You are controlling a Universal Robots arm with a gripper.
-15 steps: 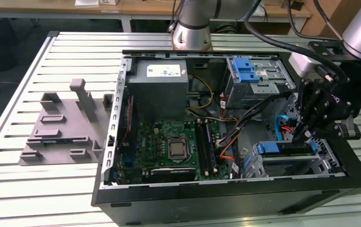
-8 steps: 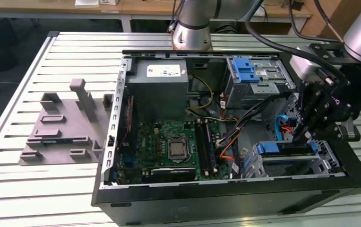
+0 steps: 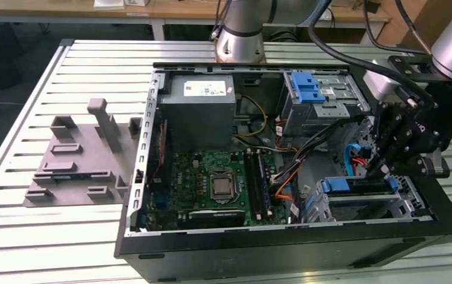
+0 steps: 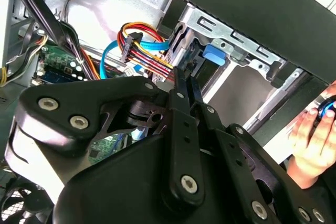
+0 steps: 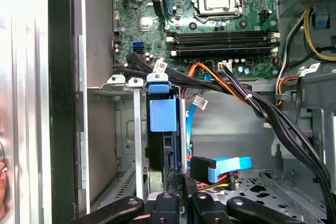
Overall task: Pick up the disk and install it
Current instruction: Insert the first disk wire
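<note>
Arm: your gripper (image 3: pixel 389 163) points down into the case (image 3: pixel 289 248), exterior view's right.
Grip: closed near the disk (image 5: pixel 161 129), upright in its bay.

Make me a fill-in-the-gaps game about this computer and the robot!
1. The disk sits in a ____ plastic carrier.
2. The claw reaches into the computer case, whose side is ____.
3. The motherboard inside is coloured ____.
4. In the second wrist view, a person's ____ rests by the edge of the case.

Missing words: blue; open; green; hand.
</note>
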